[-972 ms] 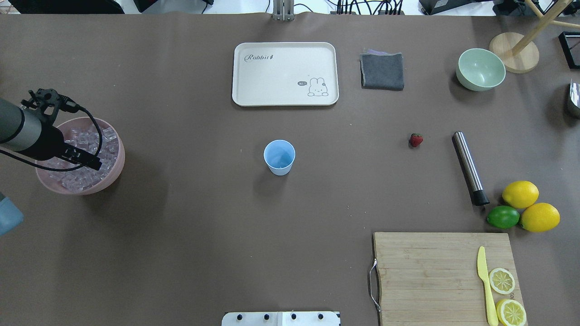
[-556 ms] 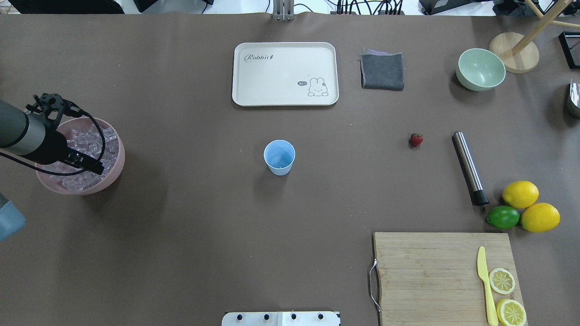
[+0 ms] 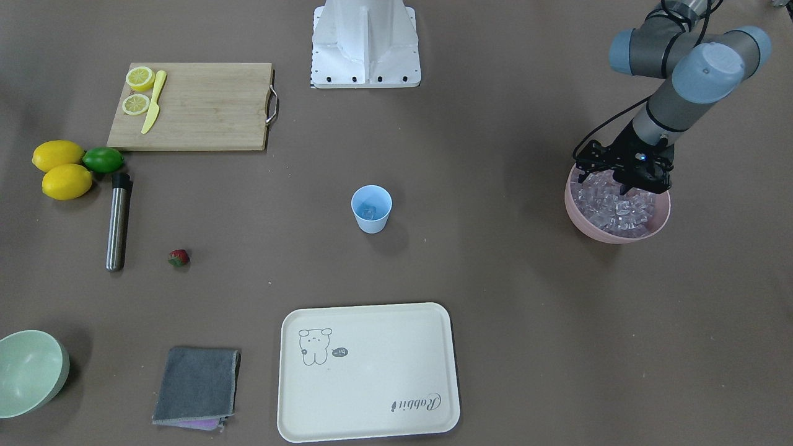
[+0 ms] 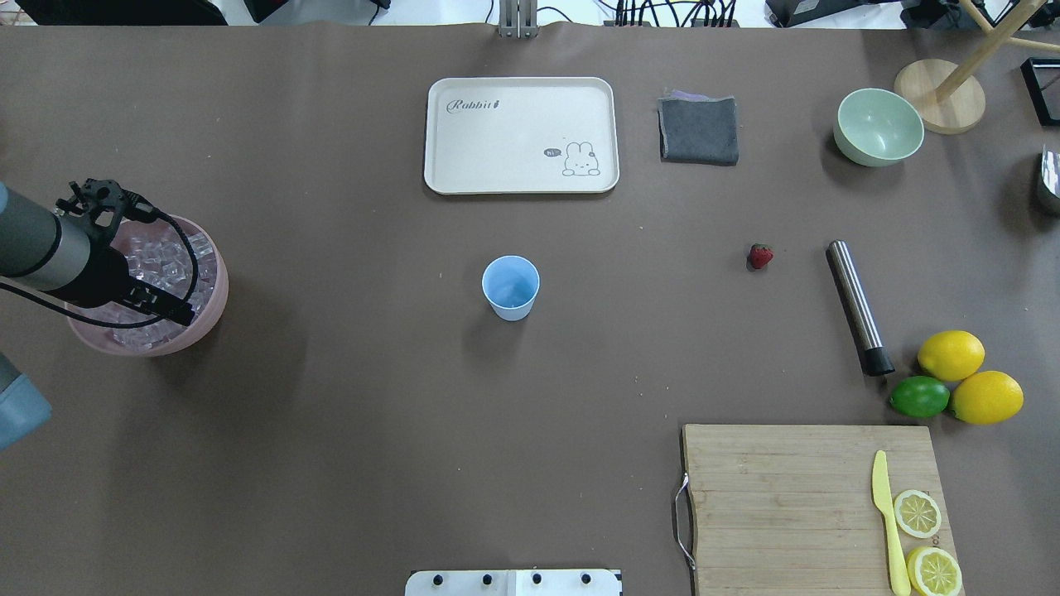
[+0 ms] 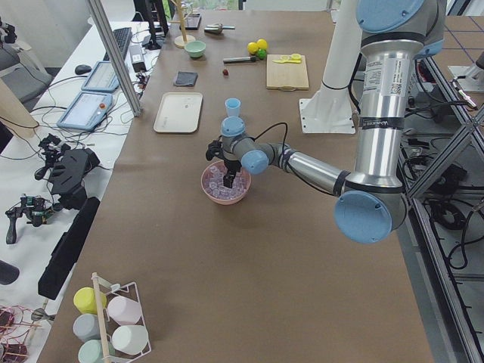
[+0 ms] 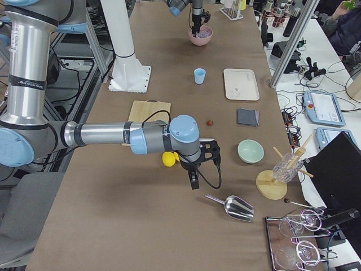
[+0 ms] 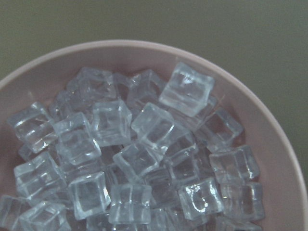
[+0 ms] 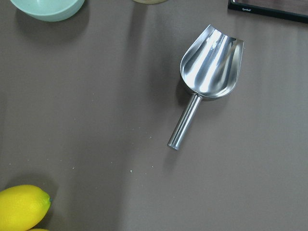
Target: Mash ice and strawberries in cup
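Ice in small clear glassy cubes [image 7: 154, 127] heaps the large round pink plastic bowl [image 7: 144, 55] at the left end of the brown bench [image 4: 331, 430]. The left tool [image 3: 624, 184] hangs low inside that bowl's rim, right over the cubes. Its wrist camera shows no fingers, and I cannot tell whether it is parted or closed. The small light-blue plastic tumbler [image 4: 510, 286] stands upright mid-bench, well apart from the bowl, with a pale glassy glint at its bottom in the front-facing view. The small red strawberry with a green cap [image 4: 760, 256] lies on the bench right of the tumbler, near a brushed-steel cylinder with a black end [image 4: 859, 308]. The right tool [image 6: 193, 182] hovers above the bench's right end near a shiny metal scoop [image 8: 211, 67]. It is seen only from the side, so its state cannot be told.
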